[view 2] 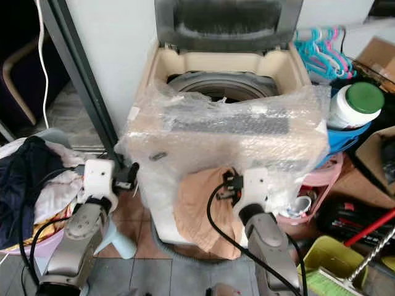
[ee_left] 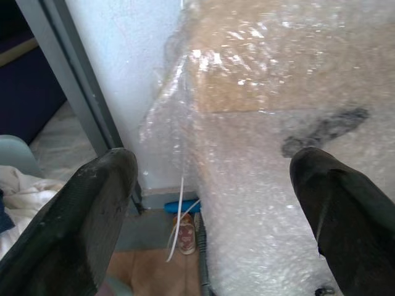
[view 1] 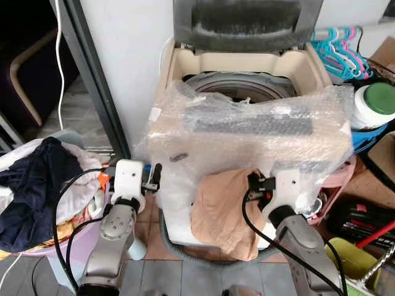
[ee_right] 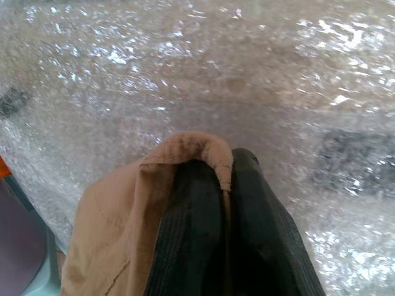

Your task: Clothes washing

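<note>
1. Tan cloth [view 1: 223, 213] hangs from the right gripper [ee_right: 227, 185], whose black fingers are clamped together on a fold of it, just in front of the washing machine [view 1: 247, 92].
2. The right arm is raised forward, its wrist level with the machine's front, which is wrapped in bubble wrap [view 1: 259, 132].
3. The left gripper [view 1: 154, 176] is held up beside the machine's left corner, fingers [ee_left: 92, 209] spread wide and holding nothing.
4. A basket [view 1: 46, 250] of clothes stands to the left.
</note>
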`<state>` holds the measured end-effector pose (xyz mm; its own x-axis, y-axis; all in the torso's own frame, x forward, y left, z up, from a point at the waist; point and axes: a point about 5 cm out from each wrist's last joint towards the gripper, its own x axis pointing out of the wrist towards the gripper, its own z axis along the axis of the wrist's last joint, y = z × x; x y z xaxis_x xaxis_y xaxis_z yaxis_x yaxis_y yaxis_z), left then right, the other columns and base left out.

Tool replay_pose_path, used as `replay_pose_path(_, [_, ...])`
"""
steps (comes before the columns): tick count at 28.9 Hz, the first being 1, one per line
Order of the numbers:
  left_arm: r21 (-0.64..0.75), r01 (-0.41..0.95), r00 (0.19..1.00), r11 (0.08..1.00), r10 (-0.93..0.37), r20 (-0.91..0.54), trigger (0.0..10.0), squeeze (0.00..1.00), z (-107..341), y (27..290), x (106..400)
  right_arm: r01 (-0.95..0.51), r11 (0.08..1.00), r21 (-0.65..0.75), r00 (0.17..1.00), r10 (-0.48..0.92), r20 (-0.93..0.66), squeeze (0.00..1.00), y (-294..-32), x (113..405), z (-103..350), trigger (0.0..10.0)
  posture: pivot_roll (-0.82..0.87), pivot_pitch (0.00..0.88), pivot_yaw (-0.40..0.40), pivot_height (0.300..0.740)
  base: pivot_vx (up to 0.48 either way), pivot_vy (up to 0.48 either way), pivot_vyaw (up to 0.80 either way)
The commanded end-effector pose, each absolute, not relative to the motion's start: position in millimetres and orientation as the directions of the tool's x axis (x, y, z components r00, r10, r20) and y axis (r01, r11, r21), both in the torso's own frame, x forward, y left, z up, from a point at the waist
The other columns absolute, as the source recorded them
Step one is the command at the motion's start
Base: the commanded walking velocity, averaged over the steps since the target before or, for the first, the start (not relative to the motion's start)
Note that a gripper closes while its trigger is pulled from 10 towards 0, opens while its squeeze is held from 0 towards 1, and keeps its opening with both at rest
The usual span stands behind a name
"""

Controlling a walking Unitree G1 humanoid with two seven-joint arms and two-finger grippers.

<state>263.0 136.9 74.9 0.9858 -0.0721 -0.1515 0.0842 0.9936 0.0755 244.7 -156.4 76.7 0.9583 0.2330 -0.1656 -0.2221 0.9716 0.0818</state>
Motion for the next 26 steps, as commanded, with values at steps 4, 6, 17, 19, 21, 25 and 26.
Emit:
replay_pose_path(4, [0.074, 0.083, 0.985, 0.994, -0.070, -0.159, 10.0, 0.00, 75.8, 134.0, 263.6, -0.205, 0.976, 0.072, 0.966, 0.213, -0.149, 0.00, -162.2, 244.2, 80.2, 10.0, -0.08, 0.000, 0.038, 0.740, 0.000, 0.000, 0.00])
replay_pose_path(6, [0.073, 0.086, 0.984, 0.994, -0.073, -0.163, 10.0, 0.00, 75.8, 134.7, 263.7, -0.202, 0.977, 0.072, 0.966, 0.211, -0.150, 0.00, -162.5, 244.0, 79.8, 10.0, -0.08, 0.000, 0.040, 0.740, 0.000, 0.000, 0.00])
replay_pose_path(17, [0.068, 0.097, 0.982, 0.993, -0.084, -0.169, 10.0, 0.00, 75.6, 134.0, 264.3, -0.194, 0.978, 0.073, 0.967, 0.203, -0.157, 0.00, -164.3, 242.9, 78.5, 10.0, -0.08, 0.000, 0.043, 0.740, 0.000, 0.000, 0.00])
replay_pose_path(19, [0.068, 0.098, 0.982, 0.993, -0.085, -0.170, 10.0, 0.00, 75.3, 133.8, 264.1, -0.191, 0.979, 0.072, 0.966, 0.200, -0.164, 0.00, -164.9, 242.1, 77.5, 10.0, -0.08, 0.000, 0.042, 0.740, 0.000, 0.000, 0.00])
replay_pose_path(21, [0.068, 0.099, 0.982, 0.993, -0.086, -0.171, 10.0, 0.00, 75.0, 133.6, 264.0, -0.192, 0.979, 0.069, 0.965, 0.201, -0.169, 0.00, -165.0, 241.4, 76.7, 10.0, -0.08, 0.000, 0.042, 0.740, 0.000, 0.000, 0.00])
replay_pose_path(25, [0.068, 0.100, 0.982, 0.993, -0.087, -0.170, 10.0, 0.00, 74.6, 133.0, 263.8, -0.195, 0.978, 0.072, 0.962, 0.205, -0.178, 0.00, -164.7, 240.0, 75.2, 10.0, -0.08, 0.000, 0.040, 0.740, 0.000, 0.000, -0.39])
replay_pose_path(26, [0.069, 0.100, 0.982, 0.993, -0.087, -0.169, 10.0, 0.00, 74.6, 133.0, 263.7, -0.195, 0.978, 0.073, 0.962, 0.205, -0.178, 0.00, -164.9, 240.0, 75.2, 10.0, -0.08, 0.000, 0.040, 0.740, 0.000, 0.000, -0.78])
